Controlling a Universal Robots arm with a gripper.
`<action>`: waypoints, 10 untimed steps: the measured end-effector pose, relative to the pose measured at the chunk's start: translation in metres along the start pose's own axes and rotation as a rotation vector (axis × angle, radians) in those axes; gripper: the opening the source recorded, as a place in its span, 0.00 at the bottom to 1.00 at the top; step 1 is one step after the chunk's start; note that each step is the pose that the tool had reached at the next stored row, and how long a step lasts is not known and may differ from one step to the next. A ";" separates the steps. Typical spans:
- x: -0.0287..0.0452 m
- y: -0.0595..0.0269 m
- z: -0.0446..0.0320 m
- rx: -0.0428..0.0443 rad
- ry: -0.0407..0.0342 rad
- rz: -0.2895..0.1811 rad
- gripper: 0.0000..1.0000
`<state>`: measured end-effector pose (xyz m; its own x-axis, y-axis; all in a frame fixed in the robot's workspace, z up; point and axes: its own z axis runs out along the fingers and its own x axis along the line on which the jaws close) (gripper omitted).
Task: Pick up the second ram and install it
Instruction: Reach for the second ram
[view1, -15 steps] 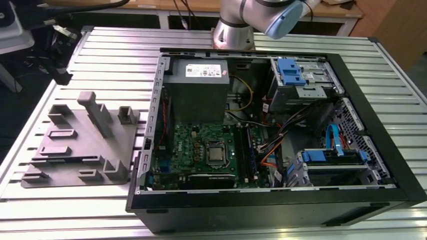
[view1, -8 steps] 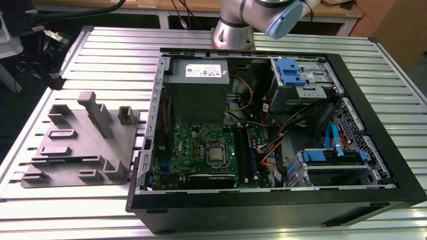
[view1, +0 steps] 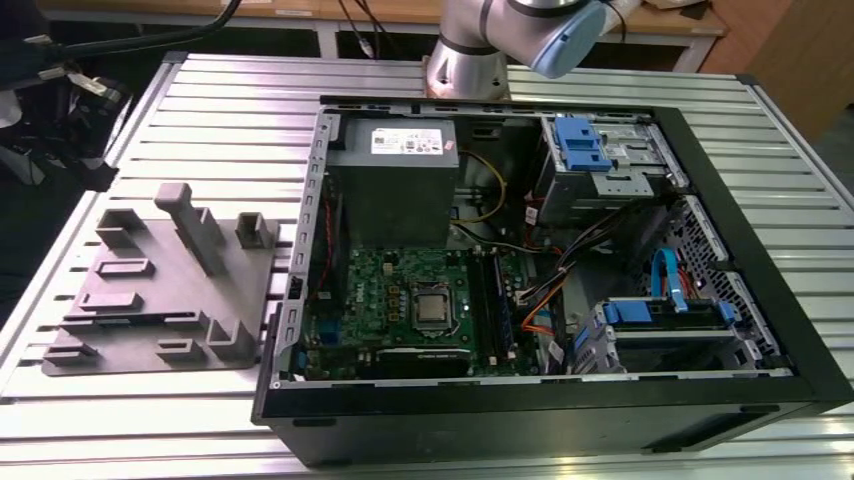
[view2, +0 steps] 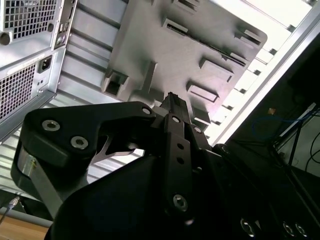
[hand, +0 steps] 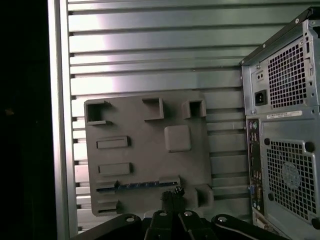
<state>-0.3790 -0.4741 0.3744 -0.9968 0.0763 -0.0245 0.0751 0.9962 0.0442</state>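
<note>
Item, exterior view's left: grey fixture plate (view1: 147, 300) with raised blocks and slots, lying flat on the slatted metal table (view1: 240, 90), just beside the computer case.

Item, on the fixture: the second ram (hand: 137, 185), seen in the first wrist view. It is a long narrow stick with a dark board and a row of bluish chips, seated on edge in a long slot near one border of the plate. Nothing touches it.

Item, above the fixture: gripper (hand: 172, 192), black, pointing down at the plate and held clear of it. In the first wrist view its tip lines up close to the ram's slot. In the second wrist view the gripper (view2: 172, 97) shows its fingertips drawn close together with nothing between them.

Item, centre: open black computer case (view1: 534, 420) on its side, with the green motherboard (view1: 387, 285) in its floor. Beyond the board sits the grey power supply (view1: 394, 190), which carries a white label (view1: 400, 143) whose print is too small to read. A pale strip label (hand: 285, 115) on the case's rear panel is likewise illegible.

Item, behind the case: silver arm (view1: 474, 55), its column rising from the table's far side to a blue-capped joint.

Item, exterior view's right: drive cages with blue latches (view1: 581, 145).
</note>
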 end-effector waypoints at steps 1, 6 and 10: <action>0.0012 -0.0011 0.0006 0.0000 0.0000 0.000 0.07; 0.0076 -0.0073 0.0035 0.0000 0.0000 0.000 0.07; 0.0110 -0.0111 0.0057 0.0001 0.0001 0.000 0.07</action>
<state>-0.3907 -0.4840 0.3679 -0.9968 0.0762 -0.0244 0.0751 0.9962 0.0441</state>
